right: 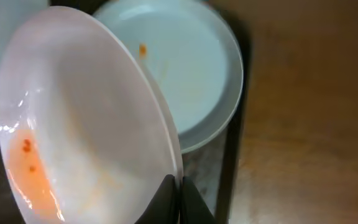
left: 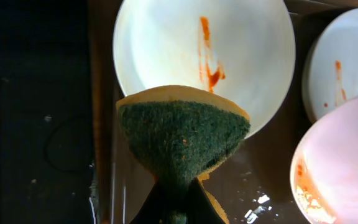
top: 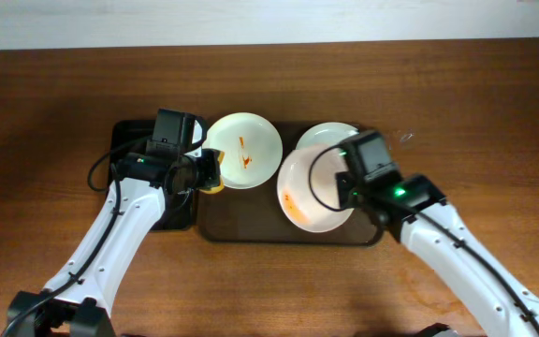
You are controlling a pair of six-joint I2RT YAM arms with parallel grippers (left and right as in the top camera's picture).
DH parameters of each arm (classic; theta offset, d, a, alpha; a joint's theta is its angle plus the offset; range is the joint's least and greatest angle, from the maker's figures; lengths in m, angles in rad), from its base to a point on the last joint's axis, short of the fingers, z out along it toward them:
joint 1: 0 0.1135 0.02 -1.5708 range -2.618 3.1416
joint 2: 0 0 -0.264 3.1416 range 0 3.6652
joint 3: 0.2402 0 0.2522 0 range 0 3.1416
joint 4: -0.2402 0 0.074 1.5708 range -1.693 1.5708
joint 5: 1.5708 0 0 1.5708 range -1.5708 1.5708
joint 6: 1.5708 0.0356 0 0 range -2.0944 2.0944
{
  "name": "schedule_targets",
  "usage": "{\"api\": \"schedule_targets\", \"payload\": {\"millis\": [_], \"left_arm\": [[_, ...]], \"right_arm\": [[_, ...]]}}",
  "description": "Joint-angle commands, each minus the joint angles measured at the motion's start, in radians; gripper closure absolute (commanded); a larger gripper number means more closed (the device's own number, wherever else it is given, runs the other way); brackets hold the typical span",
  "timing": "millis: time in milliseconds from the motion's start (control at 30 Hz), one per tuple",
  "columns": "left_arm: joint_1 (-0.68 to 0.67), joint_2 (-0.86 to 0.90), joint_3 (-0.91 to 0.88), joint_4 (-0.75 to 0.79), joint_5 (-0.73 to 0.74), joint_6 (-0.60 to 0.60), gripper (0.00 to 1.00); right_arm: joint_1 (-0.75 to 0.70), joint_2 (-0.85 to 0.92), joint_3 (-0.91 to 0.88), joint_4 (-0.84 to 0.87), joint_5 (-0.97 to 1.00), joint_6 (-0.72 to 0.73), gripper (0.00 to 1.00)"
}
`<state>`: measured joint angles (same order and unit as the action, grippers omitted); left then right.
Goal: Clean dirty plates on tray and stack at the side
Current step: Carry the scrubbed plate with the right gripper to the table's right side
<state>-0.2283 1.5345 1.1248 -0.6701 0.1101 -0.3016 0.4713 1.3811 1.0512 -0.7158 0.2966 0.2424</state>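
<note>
Three white plates are over the brown tray. One plate with a red sauce streak lies at the tray's back left, seen too in the left wrist view. One plate lies at the back right, also in the right wrist view. My right gripper is shut on the rim of the third plate, tilted above the tray, with an orange smear. My left gripper is shut on a yellow-and-green sponge at the streaked plate's near edge.
A narrower black tray lies left of the brown tray, under my left arm. The wooden table stretches to both sides. A small clear scrap lies on the table right of the tray.
</note>
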Motion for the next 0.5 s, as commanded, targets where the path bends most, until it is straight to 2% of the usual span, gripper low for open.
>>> {"api": "schedule_targets", "payload": {"millis": [0,167,467], "left_arm": [[0.005,-0.001,0.000,-0.001,-0.029,0.015,1.00],[0.005,-0.001,0.000,-0.001,-0.029,0.015,1.00],[0.005,-0.001,0.000,-0.001,-0.028,0.015,1.00]], "right_arm": [[0.114,0.002,0.024,0.019,0.270,-0.007,0.96],[0.263,0.003,0.024,0.101,0.561,-0.007,0.96],[0.302,0.003,0.024,0.123,0.590,-0.036,0.96]]}}
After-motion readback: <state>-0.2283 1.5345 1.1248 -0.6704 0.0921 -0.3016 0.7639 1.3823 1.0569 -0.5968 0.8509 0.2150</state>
